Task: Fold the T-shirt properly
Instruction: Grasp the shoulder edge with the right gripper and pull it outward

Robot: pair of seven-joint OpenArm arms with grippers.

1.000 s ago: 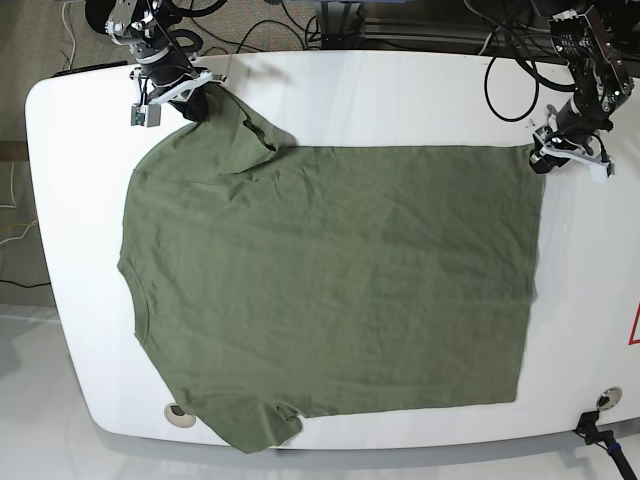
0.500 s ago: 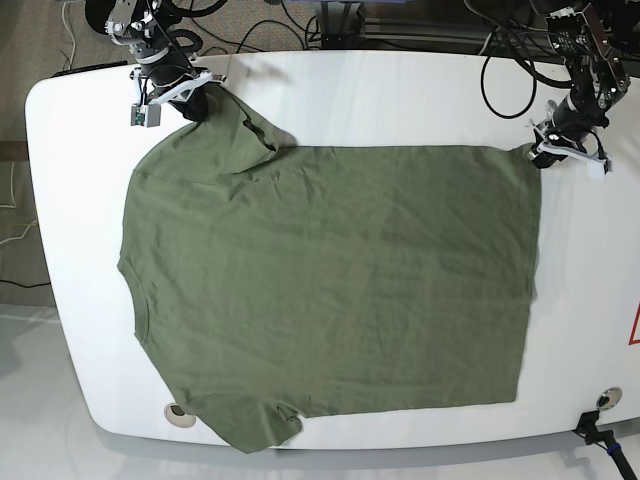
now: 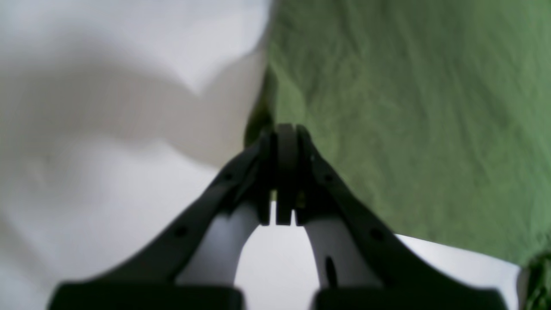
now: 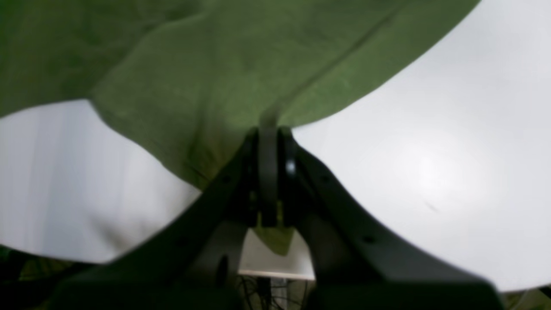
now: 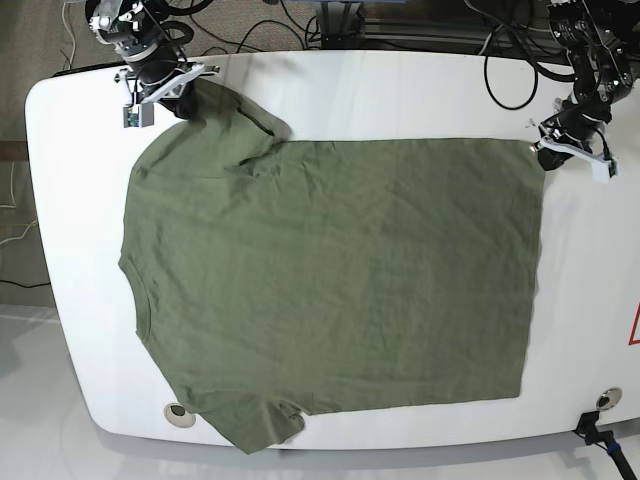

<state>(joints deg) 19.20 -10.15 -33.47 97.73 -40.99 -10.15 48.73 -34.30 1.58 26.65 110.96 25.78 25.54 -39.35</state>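
- On a white table (image 5: 400, 95) with rounded corners, an olive-green T-shirt (image 5: 330, 290) lies spread nearly flat, covering most of the tabletop; its hem runs down the base view's right side, its sleeves and collar sit on the left.
- At the base view's top left, the right gripper (image 5: 185, 98) pinches the far sleeve's edge; the wrist view shows its jaws pressed together on a fold of green cloth (image 4: 241, 86), which rises off the table towards the fingers (image 4: 267, 172).
- At the top right, the left gripper (image 5: 545, 150) sits at the far hem corner; its black fingertips (image 3: 286, 142) are closed tight right at the shirt's edge (image 3: 409, 107), though whether fabric is caught between them cannot be told from the blurred wrist view.
- The cloth is plain, soft and matte, crossed by shallow wrinkles; the near sleeve (image 5: 255, 430) hangs slightly past the table's front rim.
- Black cables (image 5: 510, 70) loop across the table's far edge behind the arms; no containers appear.
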